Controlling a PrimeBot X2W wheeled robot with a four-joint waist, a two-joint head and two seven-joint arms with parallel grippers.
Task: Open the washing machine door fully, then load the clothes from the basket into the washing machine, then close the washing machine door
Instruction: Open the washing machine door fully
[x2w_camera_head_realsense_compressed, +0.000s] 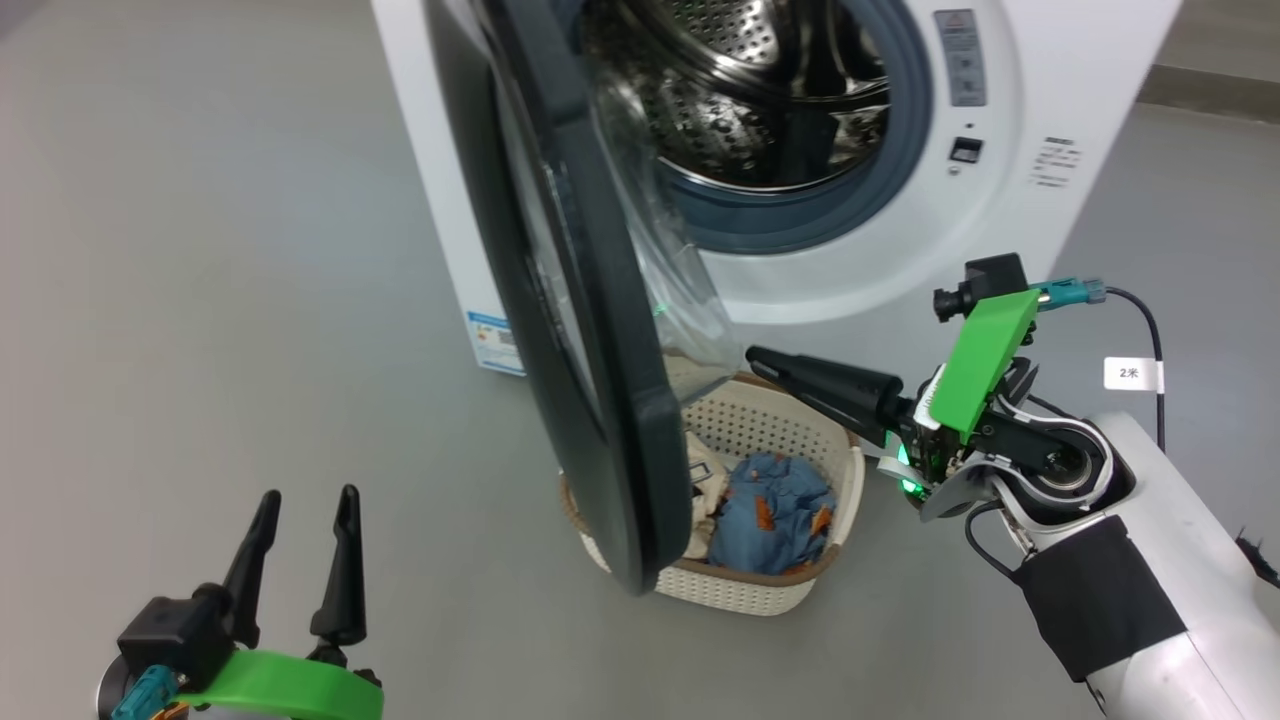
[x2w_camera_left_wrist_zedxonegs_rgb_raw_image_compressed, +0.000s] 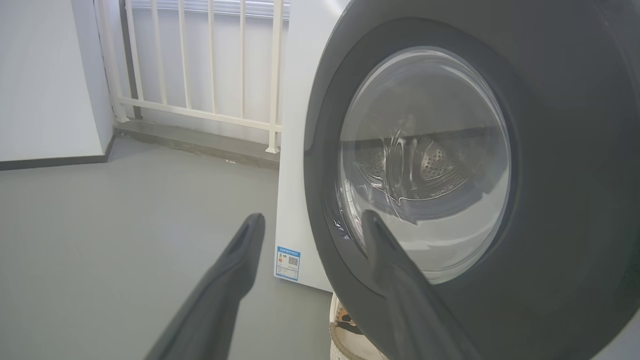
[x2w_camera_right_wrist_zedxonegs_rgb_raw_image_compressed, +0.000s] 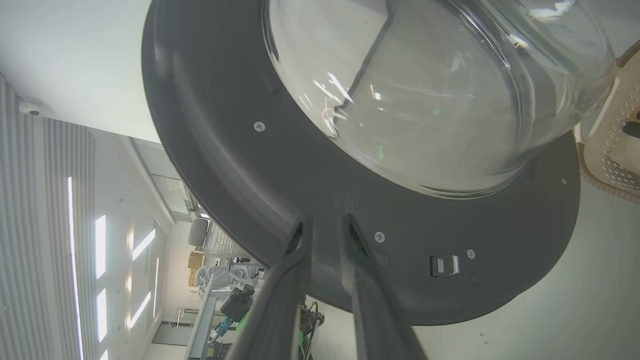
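The white washing machine (x2w_camera_head_realsense_compressed: 1050, 80) stands with its steel drum (x2w_camera_head_realsense_compressed: 740, 90) exposed. The washing machine door (x2w_camera_head_realsense_compressed: 640, 430) hangs partly open, edge-on to me, its glass bowl (x2w_camera_right_wrist_zedxonegs_rgb_raw_image_compressed: 425, 100) bulging inward. Below it stands the cream basket (x2w_camera_head_realsense_compressed: 750, 590), holding the clothes: a blue garment (x2w_camera_head_realsense_compressed: 775, 510) and a cream one (x2w_camera_head_realsense_compressed: 705, 480), partly hidden by the door. My right gripper (x2w_camera_head_realsense_compressed: 752, 354) is slightly open with nothing in it; its fingertips (x2w_camera_right_wrist_zedxonegs_rgb_raw_image_compressed: 300, 235) point at the door's dark inner ring (x2w_camera_right_wrist_zedxonegs_rgb_raw_image_compressed: 225, 150), just under the bowl. My left gripper (x2w_camera_head_realsense_compressed: 305, 510) stands open at lower left, facing the door's outer face (x2w_camera_left_wrist_zedxonegs_rgb_raw_image_compressed: 550, 150).
Grey floor lies to the left of the machine. A blue energy sticker (x2w_camera_left_wrist_zedxonegs_rgb_raw_image_compressed: 287, 262) marks the machine's lower corner. A white railing (x2w_camera_left_wrist_zedxonegs_rgb_raw_image_compressed: 210, 75) and a white wall (x2w_camera_left_wrist_zedxonegs_rgb_raw_image_compressed: 45, 75) stand behind. The door's metal latch (x2w_camera_right_wrist_zedxonegs_rgb_raw_image_compressed: 445, 265) sits on its inner ring.
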